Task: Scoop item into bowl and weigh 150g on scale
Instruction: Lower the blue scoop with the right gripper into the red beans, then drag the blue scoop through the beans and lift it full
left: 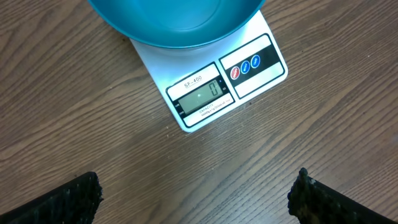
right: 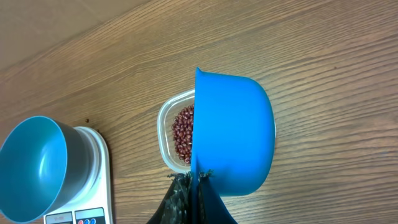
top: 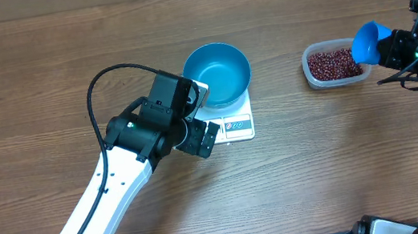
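The empty blue bowl (top: 217, 74) sits on the white scale (top: 236, 124), whose display (left: 200, 95) reads zero. My left gripper (top: 205, 114) hovers at the scale's left front edge. In the left wrist view it (left: 196, 200) is open, with only bare table between its fingers (left: 65, 200). The red-brown beans (top: 333, 63) lie in a clear tub (top: 313, 76) at the right. My right gripper (top: 394, 44) is shut on the handle of a blue scoop (top: 370, 41), held above the tub's right end. In the right wrist view the scoop (right: 236, 137) covers most of the beans (right: 183, 134).
The left arm's white link and black cable (top: 96, 91) run from the front left up to the scale. The right arm stands at the table's right edge. Wood table (top: 321, 167) lies between scale and tub and along the front.
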Controlling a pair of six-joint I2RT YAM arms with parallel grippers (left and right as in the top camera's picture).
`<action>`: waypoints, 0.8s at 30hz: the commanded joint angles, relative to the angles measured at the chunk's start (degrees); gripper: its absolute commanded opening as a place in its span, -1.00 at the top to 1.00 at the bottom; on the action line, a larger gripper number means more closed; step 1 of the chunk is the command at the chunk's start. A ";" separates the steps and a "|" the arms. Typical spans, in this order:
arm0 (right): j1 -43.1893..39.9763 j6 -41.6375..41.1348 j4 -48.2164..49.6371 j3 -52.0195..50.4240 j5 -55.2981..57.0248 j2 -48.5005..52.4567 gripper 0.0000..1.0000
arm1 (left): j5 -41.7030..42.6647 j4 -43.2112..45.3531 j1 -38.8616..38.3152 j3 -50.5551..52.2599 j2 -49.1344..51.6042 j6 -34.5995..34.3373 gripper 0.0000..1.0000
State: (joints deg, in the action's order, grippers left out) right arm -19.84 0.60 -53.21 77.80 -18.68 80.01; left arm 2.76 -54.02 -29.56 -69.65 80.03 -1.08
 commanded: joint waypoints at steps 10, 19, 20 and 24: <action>12.02 1.20 2.60 2.05 20.31 8.61 0.93 | -0.20 0.26 0.39 0.50 -1.40 1.09 -0.99; 12.02 7.45 6.23 2.05 24.20 14.43 0.93 | -0.20 0.26 0.39 0.50 -1.40 1.09 -0.99; 12.02 7.45 6.19 2.03 24.20 15.19 0.93 | -0.20 0.26 0.39 0.50 -1.40 1.09 -0.99; 12.17 7.43 4.94 2.03 24.20 17.92 0.93 | -0.20 0.26 0.39 0.50 -1.40 1.09 -0.99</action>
State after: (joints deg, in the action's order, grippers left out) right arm -7.73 7.22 -47.81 78.00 4.25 96.16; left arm 2.74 -54.02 -29.56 -69.65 80.03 -1.08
